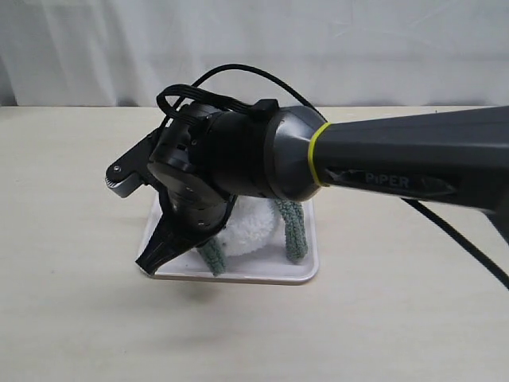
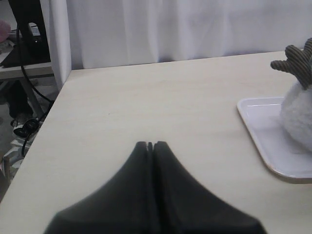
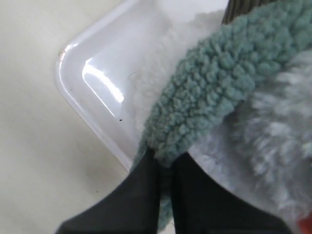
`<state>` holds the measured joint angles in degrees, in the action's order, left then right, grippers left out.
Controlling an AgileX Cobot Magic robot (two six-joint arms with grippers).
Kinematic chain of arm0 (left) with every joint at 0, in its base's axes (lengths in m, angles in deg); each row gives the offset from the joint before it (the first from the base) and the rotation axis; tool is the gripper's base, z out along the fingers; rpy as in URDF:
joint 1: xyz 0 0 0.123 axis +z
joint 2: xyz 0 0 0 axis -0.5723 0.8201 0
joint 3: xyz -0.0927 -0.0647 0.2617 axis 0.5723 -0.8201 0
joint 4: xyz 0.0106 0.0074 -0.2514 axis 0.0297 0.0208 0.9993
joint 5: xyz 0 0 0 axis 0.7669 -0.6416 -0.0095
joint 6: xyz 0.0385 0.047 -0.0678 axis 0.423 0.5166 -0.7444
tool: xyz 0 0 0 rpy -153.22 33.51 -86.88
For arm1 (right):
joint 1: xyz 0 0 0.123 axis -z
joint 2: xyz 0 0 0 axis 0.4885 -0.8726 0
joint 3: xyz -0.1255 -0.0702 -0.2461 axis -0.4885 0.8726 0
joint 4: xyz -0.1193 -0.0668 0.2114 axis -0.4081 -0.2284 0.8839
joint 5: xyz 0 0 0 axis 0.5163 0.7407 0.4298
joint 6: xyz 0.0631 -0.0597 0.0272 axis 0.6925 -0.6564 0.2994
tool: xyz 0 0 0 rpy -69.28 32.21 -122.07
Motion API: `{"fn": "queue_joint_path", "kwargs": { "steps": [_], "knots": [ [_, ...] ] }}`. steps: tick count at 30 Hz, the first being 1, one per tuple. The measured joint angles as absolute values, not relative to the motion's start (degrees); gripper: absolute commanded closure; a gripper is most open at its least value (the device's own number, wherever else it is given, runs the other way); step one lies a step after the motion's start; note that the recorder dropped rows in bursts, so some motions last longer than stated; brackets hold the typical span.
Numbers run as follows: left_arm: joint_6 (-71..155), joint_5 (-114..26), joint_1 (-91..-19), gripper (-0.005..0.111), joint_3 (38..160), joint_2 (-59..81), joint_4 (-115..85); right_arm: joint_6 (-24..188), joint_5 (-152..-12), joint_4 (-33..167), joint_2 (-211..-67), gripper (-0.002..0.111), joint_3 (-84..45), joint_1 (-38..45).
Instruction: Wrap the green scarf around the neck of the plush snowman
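Observation:
The white plush snowman lies on a white tray, largely hidden behind my right arm, so its neck does not show. Two parts of the green scarf hang down over its plush, one on each side. My right gripper points down at the tray's near left corner. In the right wrist view the gripper is shut on the green scarf, which is draped across the snowman's white fur. My left gripper is shut and empty above bare table, left of the snowman and its brown twig arm.
The tray's rim lies to the right of the left gripper; its corner sits beside the right gripper. The pale table ends at a white curtain. Off the table's left edge are a desk and cables.

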<state>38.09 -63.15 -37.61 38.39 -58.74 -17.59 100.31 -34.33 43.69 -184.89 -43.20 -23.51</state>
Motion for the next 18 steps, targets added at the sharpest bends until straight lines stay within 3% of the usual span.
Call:
{"fn": "queue_joint_path", "kwargs": {
  "steps": [6,18],
  "knots": [
    [38.09,-63.15,-37.61,0.107,38.39,-58.74,-17.59,100.31,-33.03,42.36,-184.89,0.104,-43.20,-23.51],
    [38.09,-63.15,-37.61,0.107,38.39,-58.74,-17.59,96.26,-16.46,39.35,-184.89,0.104,-48.93,-23.51]
  ]
}}
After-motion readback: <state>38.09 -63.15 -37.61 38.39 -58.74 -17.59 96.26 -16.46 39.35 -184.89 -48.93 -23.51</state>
